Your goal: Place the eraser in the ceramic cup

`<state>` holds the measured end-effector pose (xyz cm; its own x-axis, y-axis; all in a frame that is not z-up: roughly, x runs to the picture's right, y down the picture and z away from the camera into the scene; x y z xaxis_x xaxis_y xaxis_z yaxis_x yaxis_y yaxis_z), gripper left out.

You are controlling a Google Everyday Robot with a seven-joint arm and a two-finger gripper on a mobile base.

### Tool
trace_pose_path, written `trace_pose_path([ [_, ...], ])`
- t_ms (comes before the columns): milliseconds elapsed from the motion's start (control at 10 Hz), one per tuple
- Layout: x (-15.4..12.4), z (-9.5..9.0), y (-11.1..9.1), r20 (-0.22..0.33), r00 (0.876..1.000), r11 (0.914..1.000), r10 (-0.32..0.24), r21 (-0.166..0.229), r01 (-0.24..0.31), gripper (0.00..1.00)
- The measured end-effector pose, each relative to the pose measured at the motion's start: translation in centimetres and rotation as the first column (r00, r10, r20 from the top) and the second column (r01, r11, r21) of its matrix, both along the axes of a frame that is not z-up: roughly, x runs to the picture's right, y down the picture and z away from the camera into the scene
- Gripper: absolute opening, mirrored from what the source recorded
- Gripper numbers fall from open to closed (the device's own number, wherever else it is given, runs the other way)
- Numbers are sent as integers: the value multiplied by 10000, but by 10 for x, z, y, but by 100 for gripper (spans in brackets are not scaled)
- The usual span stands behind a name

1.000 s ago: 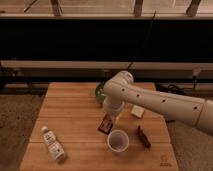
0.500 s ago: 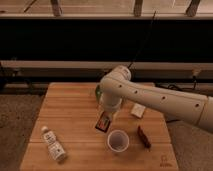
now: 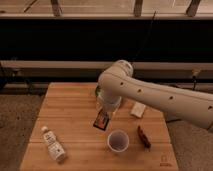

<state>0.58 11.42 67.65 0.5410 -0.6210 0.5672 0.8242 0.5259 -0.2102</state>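
Note:
The eraser (image 3: 101, 121), a small flat dark block with red-orange markings, hangs tilted well above the wooden table, held at its top end by my gripper (image 3: 105, 113). The gripper comes down from the white arm (image 3: 150, 92) that reaches in from the right. The ceramic cup (image 3: 118, 140), small, white and round, stands upright on the table below and to the right of the eraser, a short gap away. The cup looks empty.
A green bowl (image 3: 98, 91) is mostly hidden behind the arm. A pale cream block (image 3: 138, 110) lies right of the gripper. A thin reddish-brown stick (image 3: 144, 136) lies right of the cup. A small bottle (image 3: 53, 144) lies at the front left of the table (image 3: 65, 110).
The arm has shifted slightly left and towards the camera with the eraser in the gripper. The cup and the other things have not moved.

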Motion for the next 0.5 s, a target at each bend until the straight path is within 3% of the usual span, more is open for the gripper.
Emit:
trace_pose_path([
  [500,21,-11,23,-89,9998,9998,158,-70,-158,0],
])
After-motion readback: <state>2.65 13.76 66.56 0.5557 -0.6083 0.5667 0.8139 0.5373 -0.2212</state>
